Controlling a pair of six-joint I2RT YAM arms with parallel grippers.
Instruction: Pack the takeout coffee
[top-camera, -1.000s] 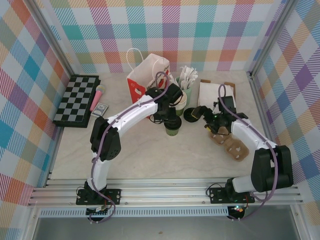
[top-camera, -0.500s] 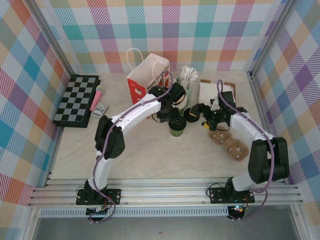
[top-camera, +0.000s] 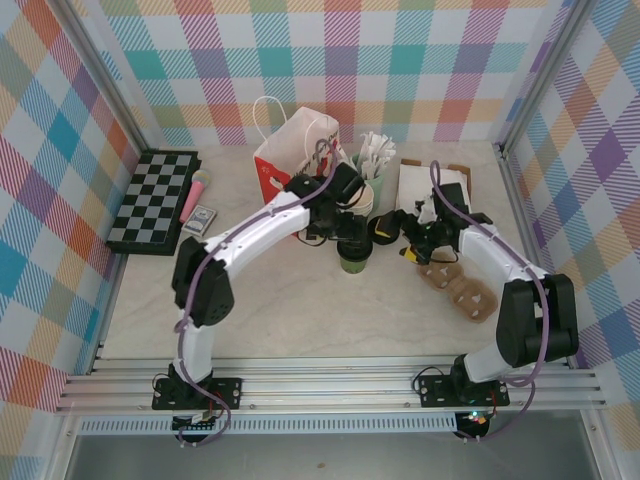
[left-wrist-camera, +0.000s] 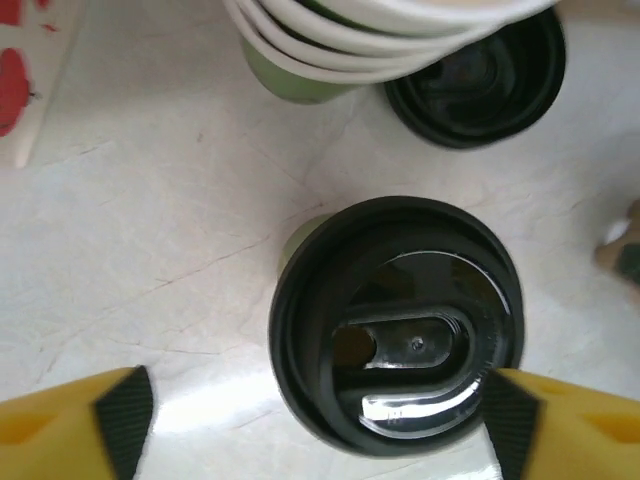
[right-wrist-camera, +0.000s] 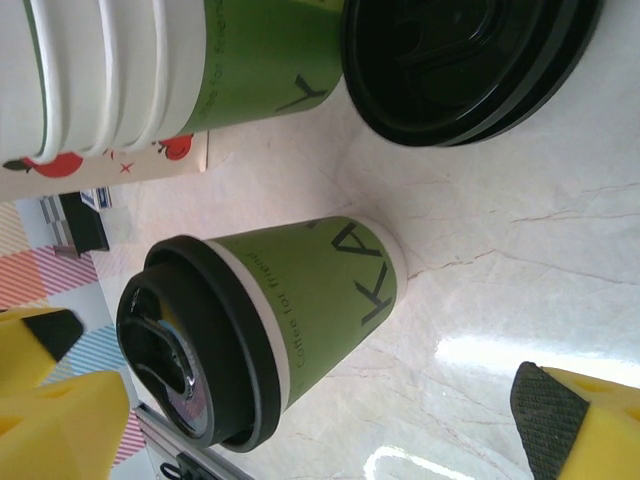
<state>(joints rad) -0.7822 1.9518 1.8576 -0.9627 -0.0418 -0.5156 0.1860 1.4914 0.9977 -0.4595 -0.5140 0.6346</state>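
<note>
Standing upright, one lidded takeout coffee (left-wrist-camera: 395, 325)

Bright, even overhead light leaves short, soft shadows in the top view. White glare streaks the marble table (right-wrist-camera: 480, 355) at lower right; the black lid (left-wrist-camera: 400, 330) gleams, and the stacked cups (left-wrist-camera: 390, 20) along the upper edge blur.

Straight down onto the coffee cup (left-wrist-camera: 395, 325), upright on the pale marbled table (left-wrist-camera: 150, 200), black lid on, a sliver of green wall at its far-left edge. Left gripper (left-wrist-camera: 318, 420) spread wide on either side: left pad (left-wrist-camera: 125, 420) well clear of the lid, right pad (left-wrist-camera: 510, 420) right at its rim, contact unclear. Farther off, a stack of white-rimmed cups (left-wrist-camera: 380, 25), with a pile of black lids (left-wrist-camera: 480, 70) just to its right. Far left, the edge of a red-and-white bag (left-wrist-camera: 15, 90).
</note>
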